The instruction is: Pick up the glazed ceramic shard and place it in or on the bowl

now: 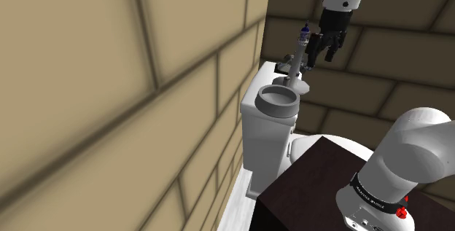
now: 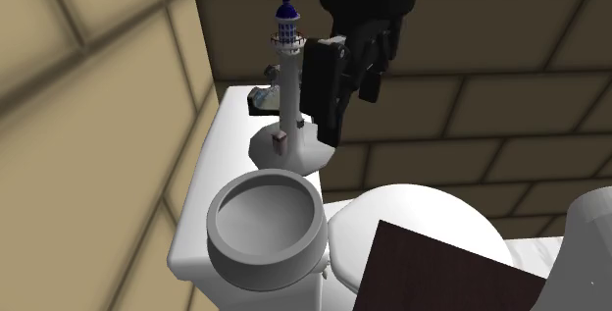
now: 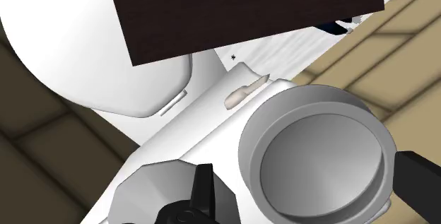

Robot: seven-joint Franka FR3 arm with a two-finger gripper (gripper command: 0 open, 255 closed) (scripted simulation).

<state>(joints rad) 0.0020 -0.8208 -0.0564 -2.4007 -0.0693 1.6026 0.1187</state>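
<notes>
**Shard [image 2: 262, 98] at far end of tank lid, gripper [image 2: 345, 93] open above**

Shard: a small dark-and-pale piece lying flat on the white tank lid [image 2: 208, 167], at the end nearest the dark back wall. It sits just behind the lighthouse figurine [image 2: 290, 83]; whether the two touch, cannot tell. Nothing is gripping it.

Lighthouse figurine: upright, white, with a blue top and a wide base, standing between the shard and the bowl [image 2: 221, 235].

Bowl: grey, round, empty, upright on the near end of the same lid, just beside the figurine's base.

Gripper: hangs in the air above the lid, beside the figurine's tower on the second exterior view's right. Fingers apart and clasping nothing. In the wrist view the bowl lies below, between the two fingers [image 3: 205, 191], and the figurine's base is next to one of them.

Surroundings: the toilet [image 2: 412, 216] seat lid is below the tank, the dark stand [image 2: 441, 280] is in front of it, and a tan brick wall [image 1: 109, 84] runs alongside.
</notes>
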